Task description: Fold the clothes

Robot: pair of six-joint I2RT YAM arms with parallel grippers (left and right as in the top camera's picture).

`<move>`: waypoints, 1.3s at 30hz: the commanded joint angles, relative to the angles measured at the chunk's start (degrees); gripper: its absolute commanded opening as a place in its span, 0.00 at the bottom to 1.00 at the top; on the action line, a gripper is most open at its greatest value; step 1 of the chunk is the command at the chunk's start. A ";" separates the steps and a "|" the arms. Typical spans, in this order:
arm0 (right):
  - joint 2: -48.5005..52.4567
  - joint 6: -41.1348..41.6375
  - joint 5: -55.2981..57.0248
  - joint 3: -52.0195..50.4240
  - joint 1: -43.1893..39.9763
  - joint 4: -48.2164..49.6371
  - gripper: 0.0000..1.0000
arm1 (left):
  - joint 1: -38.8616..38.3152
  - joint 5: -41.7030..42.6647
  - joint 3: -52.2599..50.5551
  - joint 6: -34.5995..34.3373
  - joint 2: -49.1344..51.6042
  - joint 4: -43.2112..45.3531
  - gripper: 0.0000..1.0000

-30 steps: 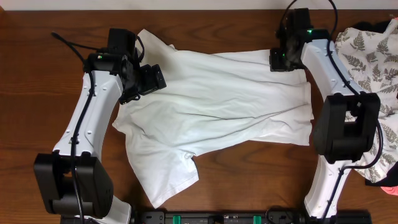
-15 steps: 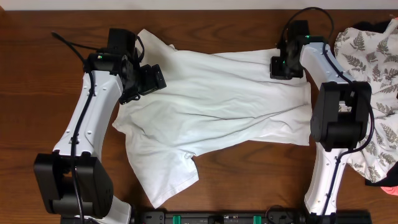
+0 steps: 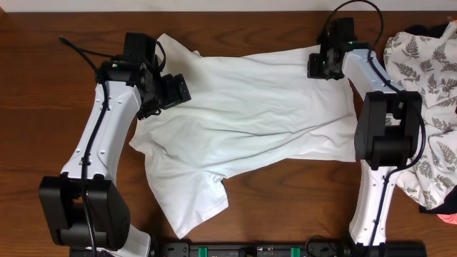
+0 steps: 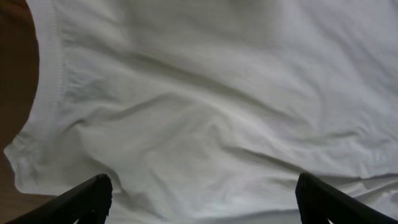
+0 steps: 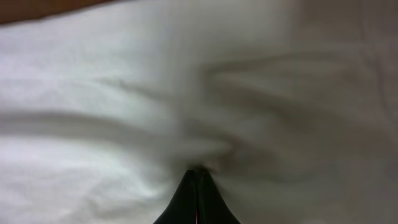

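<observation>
The clothes are one white T-shirt [image 3: 250, 121], lying crumpled and skewed across the middle of the table, a sleeve pointing to the front edge. My left gripper [image 3: 184, 91] hovers open over the shirt's far left part; in the left wrist view its two dark fingertips [image 4: 93, 190] stand wide apart above wrinkled fabric [image 4: 205, 112]. At the shirt's far right corner my right gripper [image 3: 319, 66] is shut on the cloth. The right wrist view shows its closed tips [image 5: 198, 171] with fabric [image 5: 124, 124] puckering towards them. No chest print shows.
A white cloth with grey fern print [image 3: 428, 64] is heaped at the right edge, with a dark item [image 3: 428, 30] behind it and something pink [image 3: 448, 216] at its front. Bare brown wood [image 3: 43, 107] lies left of the shirt.
My right gripper has moved towards the table's far edge, dragging the shirt's far right corner with it. The left arm has not moved.
</observation>
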 commanded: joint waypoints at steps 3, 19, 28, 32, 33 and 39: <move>7.04 0.59 1.46 -0.83 0.07 3.52 0.01 | -0.09 -0.52 -0.61 0.79 0.59 -0.13 0.95; 3.78 -1.60 1.62 14.40 -0.57 -5.18 0.12 | -0.09 -4.85 -0.61 0.17 0.59 -0.46 0.95; 0.81 -1.57 1.62 23.47 -1.64 -23.96 0.16 | -0.20 -4.79 -2.32 -2.75 0.59 -8.41 0.32; 0.81 -1.57 1.62 23.58 -1.99 -28.44 0.03 | -0.20 -4.81 -7.76 -4.83 0.70 -7.15 0.06; 0.81 -1.60 1.66 23.58 -1.99 -29.16 0.01 | -0.20 -4.81 -9.40 -5.18 0.70 -6.40 0.06; 0.79 -1.60 1.64 23.58 -2.14 -31.52 0.01 | -0.17 -4.81 -16.83 -5.77 0.70 -2.27 0.06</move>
